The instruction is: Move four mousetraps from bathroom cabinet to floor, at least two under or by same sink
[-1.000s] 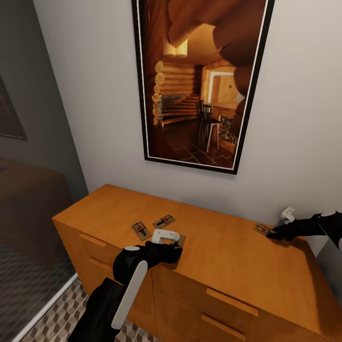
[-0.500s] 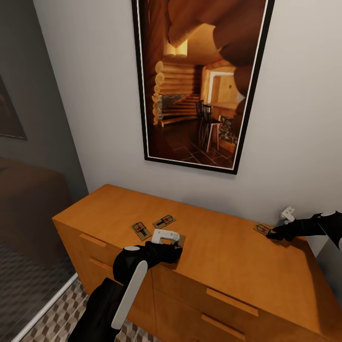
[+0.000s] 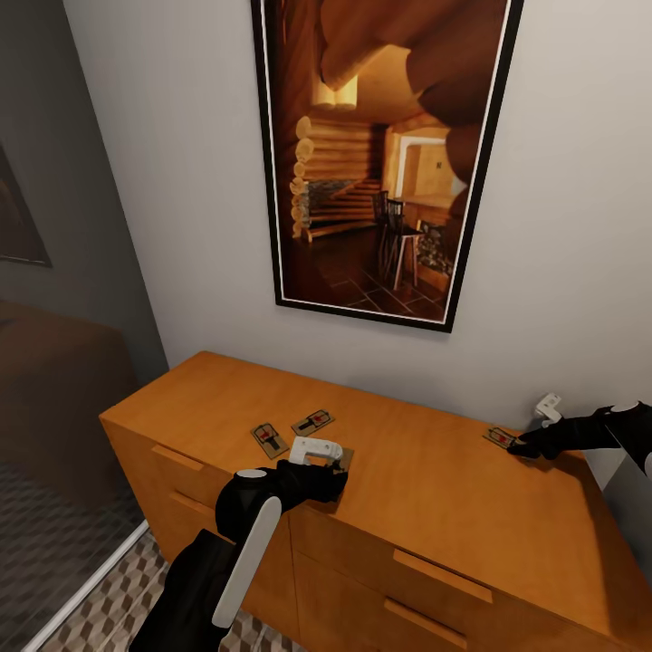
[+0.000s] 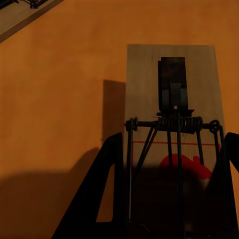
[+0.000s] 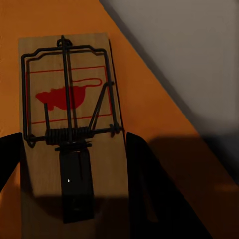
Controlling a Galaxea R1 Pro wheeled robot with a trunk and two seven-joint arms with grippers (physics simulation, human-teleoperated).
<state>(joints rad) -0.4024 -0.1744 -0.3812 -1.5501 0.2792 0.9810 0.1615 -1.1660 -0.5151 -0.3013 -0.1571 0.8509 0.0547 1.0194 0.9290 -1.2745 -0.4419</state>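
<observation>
Evidently light, stiff and thin, each trap (image 4: 172, 114) lay between open grippers (image 4: 169, 199), best pinched across its long edges.

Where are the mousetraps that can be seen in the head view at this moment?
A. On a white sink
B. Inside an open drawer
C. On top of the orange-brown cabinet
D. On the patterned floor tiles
C. The mousetraps lie flat on the top of the cabinet, whose drawers are closed; the right gripper is at one of them.
</observation>
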